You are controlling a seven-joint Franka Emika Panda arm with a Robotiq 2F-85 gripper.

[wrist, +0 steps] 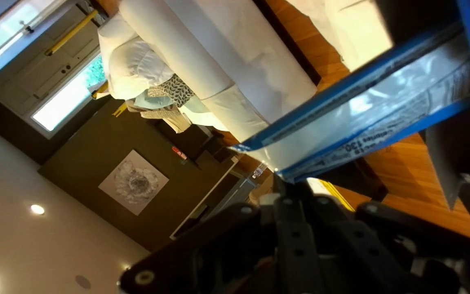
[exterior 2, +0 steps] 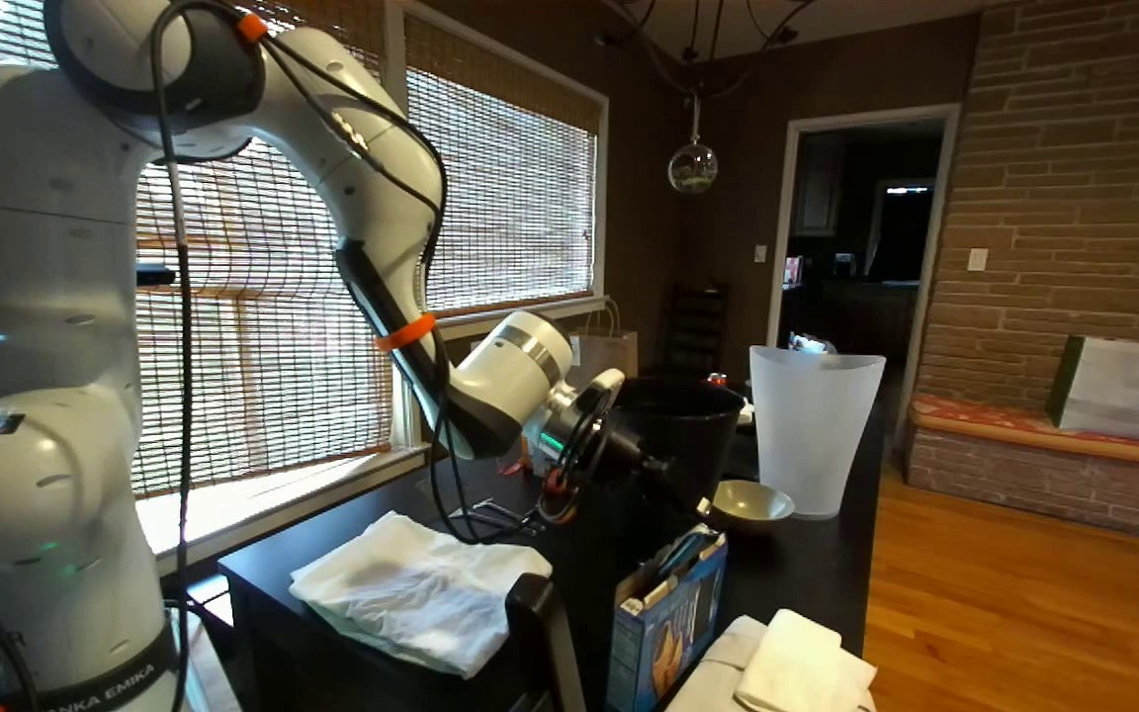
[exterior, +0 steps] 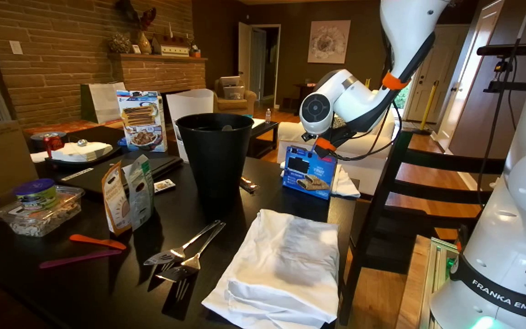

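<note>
1. And here a folded white cloth (exterior: 286, 269) is seen on the worktop (exterior: 112, 292).
2. Near it, two metal utensils (exterior: 193, 262) are laid, handle ends close together.
3. An orange knife (exterior: 98, 241) is set beside a purple knife (exterior: 80, 259).
4. Now a purple-lidded tub (exterior: 37, 197) is spotted, stacked on a clear container (exterior: 39, 225).
5. Overhead, a glass globe (exterior 2: 693, 170) is hung!

Gripper (wrist: 290, 184) viewed from outside and from close behind.
In an exterior view, it is seen from well away, across a white cloth (exterior: 286, 260), with a flower picture (exterior: 329, 41) beyond it. In an exterior view, it is seen from beside the arm (exterior 2: 372, 203), toward a doorway (exterior 2: 861, 237). The black bin (exterior 2: 700, 443) near it is shared by both exterior views; the picture is shared with the rolled-over wrist view, aimed from just behind the gripper.
</note>
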